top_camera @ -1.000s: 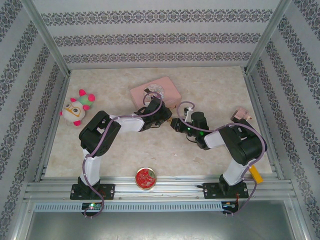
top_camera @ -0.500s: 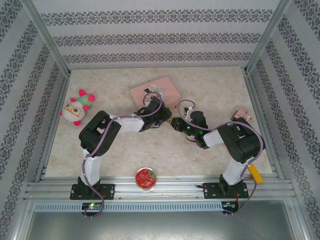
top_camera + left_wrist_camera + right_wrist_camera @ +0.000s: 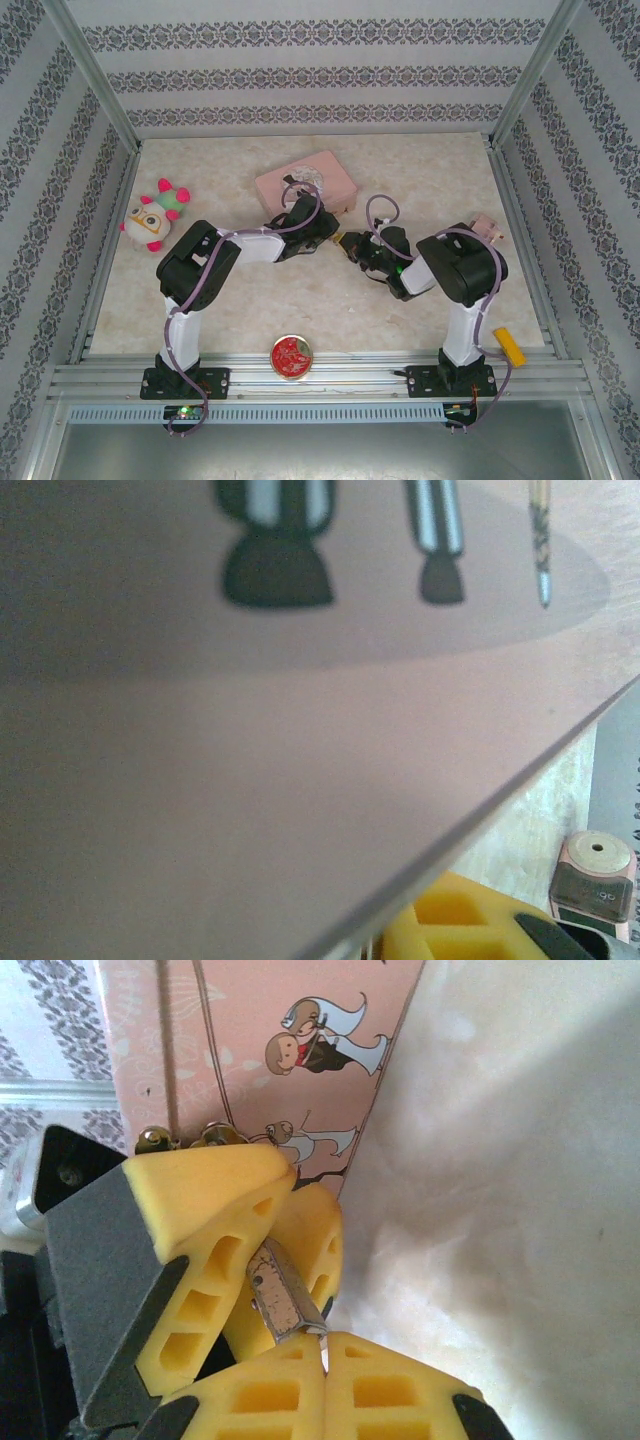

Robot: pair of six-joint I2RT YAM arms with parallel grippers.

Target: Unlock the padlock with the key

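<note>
The padlock (image 3: 276, 1298) sits near the middle of the desk (image 3: 420, 170), just in front of the pink tin (image 3: 250, 1050), its brass body grasped between the jaws of the left gripper (image 3: 290, 1210). Over the last second the right gripper (image 3: 325, 1355) has drawn in and its jaws have clenched fully just below the padlock, which suggests the key is being presented, not yet turned. Keyhole, shackle and key cannot be made out; a silver sliver at the right pads may be the key.
</note>
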